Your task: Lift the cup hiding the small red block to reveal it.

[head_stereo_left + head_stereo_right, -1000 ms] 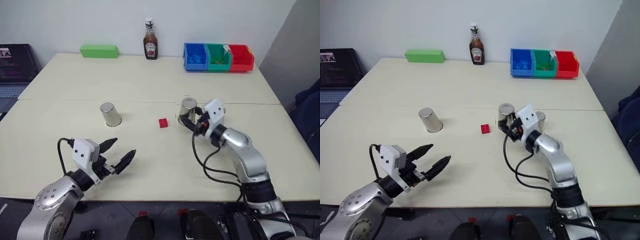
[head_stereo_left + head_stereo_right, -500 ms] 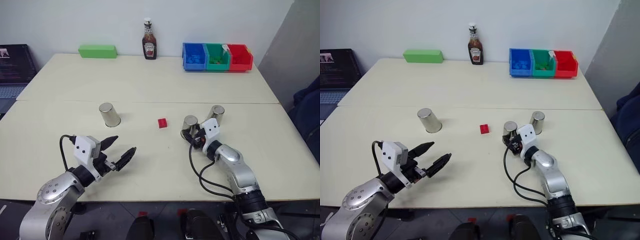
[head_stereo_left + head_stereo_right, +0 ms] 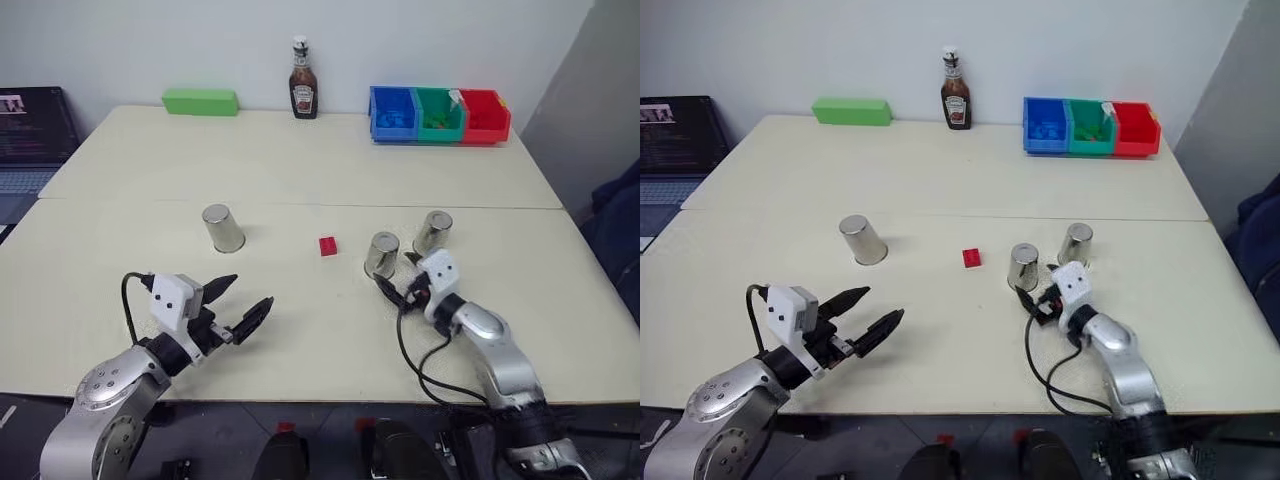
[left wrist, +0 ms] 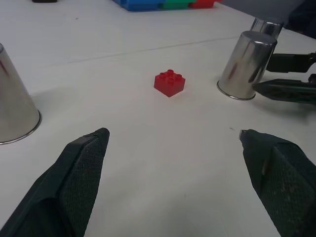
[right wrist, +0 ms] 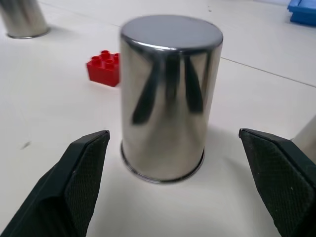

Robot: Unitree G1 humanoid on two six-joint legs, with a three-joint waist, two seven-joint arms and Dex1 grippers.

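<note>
I see the small red block (image 3: 327, 246) bare mid-table, the cup (image 3: 382, 255) inverted beside it, right gripper (image 5: 173, 148) jaws open around it, left gripper (image 3: 238, 305) jaws open.

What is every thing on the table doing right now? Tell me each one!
Small red block: uncovered, lying on the table.
Middle cup: upside down, set beside the block, nothing gripping it.
Right cup: upside down.
Left cup: upside down.
Right end effector: open, fingers either side of the middle cup.
Left end effector: open, holding nothing.
Ketchup bottle: upright, cap on.
</note>
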